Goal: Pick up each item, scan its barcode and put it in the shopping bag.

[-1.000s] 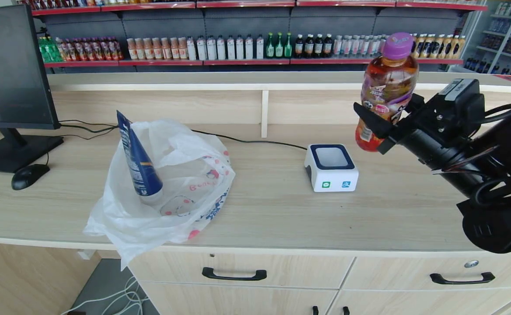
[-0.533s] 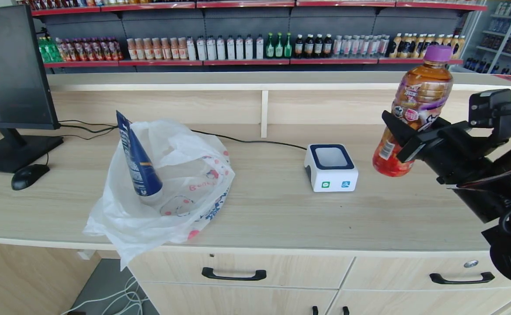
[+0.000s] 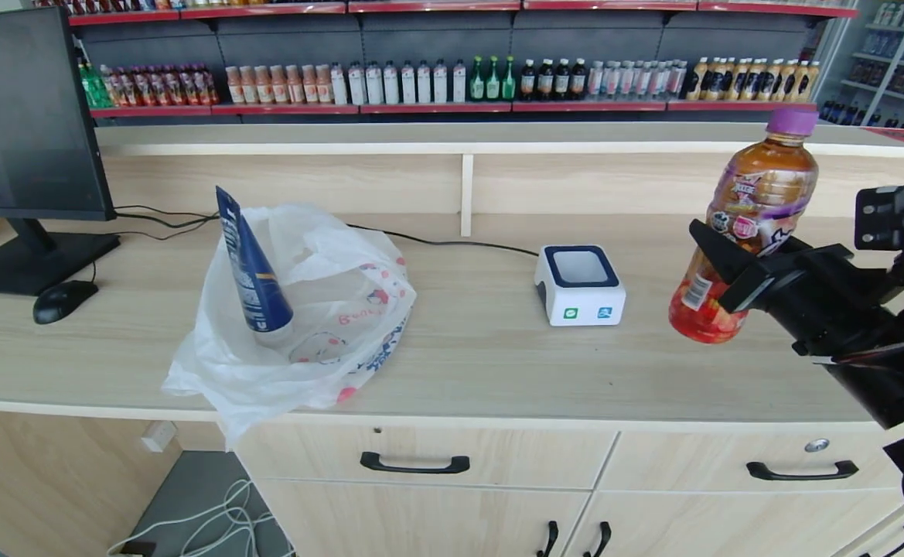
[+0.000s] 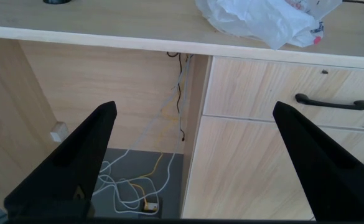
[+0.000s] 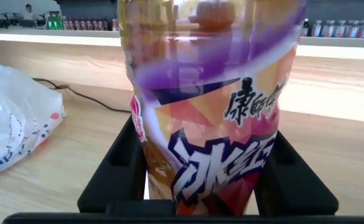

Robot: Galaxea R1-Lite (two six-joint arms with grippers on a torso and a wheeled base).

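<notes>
Over the last second the right gripper (image 3: 718, 267) has carried the bottle (image 3: 765, 186) rightward and lower, away from the scanner (image 3: 579, 285). Its jaws clamp the bottle's lower body, cap up. For a clean scan, the barcode probably needs to face the scanner window, which lies left of and below the jaws. Farther left, the shopping bag (image 3: 343, 309) holds an upright blue tube (image 3: 250, 267). The left gripper (image 4: 194, 118) is spread wide and empty.

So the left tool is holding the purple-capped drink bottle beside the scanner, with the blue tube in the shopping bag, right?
No: the right tool holds the purple-capped drink bottle beside the scanner, as the head view shows; the blue tube is in the shopping bag.
</notes>
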